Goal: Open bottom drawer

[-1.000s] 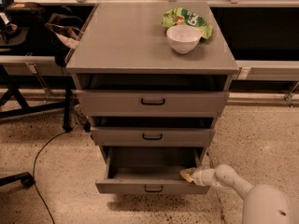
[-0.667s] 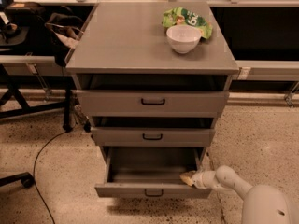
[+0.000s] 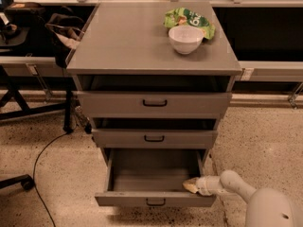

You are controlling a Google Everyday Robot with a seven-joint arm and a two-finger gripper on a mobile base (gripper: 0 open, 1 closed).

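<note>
The grey cabinet has three drawers. The bottom drawer, with a small black bar handle, stands pulled well out and shows a plain grey inside. My gripper reaches in from the lower right on a white arm. Its tip sits just inside the bottom drawer's front right corner, behind the front panel. The mid-sized middle drawer and the larger top drawer are each pulled out slightly.
A white bowl and a green snack bag sit on the cabinet top. A black cable runs over the speckled floor at left. A chair base and dark bags stand at left.
The bottom drawer has come out slightly further toward the camera. My gripper stays at its front right corner.
</note>
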